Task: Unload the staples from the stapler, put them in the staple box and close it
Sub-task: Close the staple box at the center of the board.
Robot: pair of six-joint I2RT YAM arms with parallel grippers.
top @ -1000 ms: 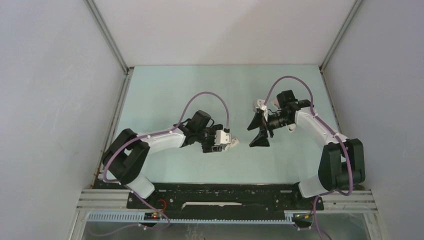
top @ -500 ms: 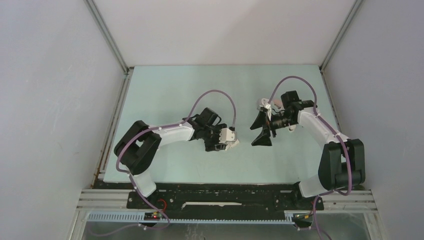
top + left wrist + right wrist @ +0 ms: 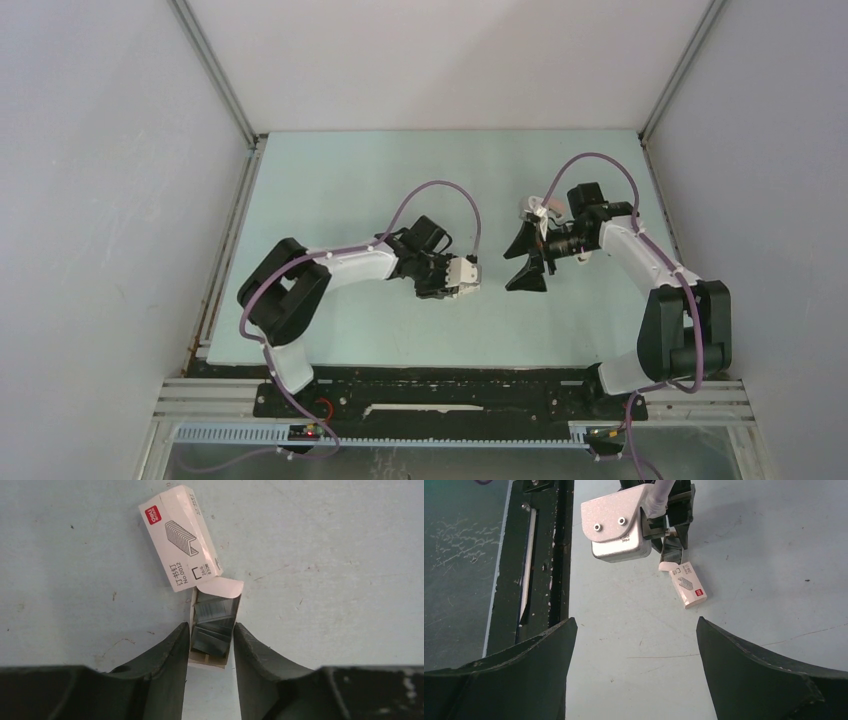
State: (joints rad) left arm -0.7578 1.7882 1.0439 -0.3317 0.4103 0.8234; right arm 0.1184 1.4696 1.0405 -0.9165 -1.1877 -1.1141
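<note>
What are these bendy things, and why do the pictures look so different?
They are two robot arms bolted to a pale table. One picture looks down from above. The other two come from little cameras on each arm's wrist. On the table lies a white-and-red box sleeve, and just out of it sits its tray of dark grey staples. The left hand pinches that tray from both sides. The right hand is wide open, holds nothing, and looks across at the left one.

Left end effector (image 3: pixel 211 630) narrowed, right end effector (image 3: pixel 636 621) wide open (arms angled inward)
</note>
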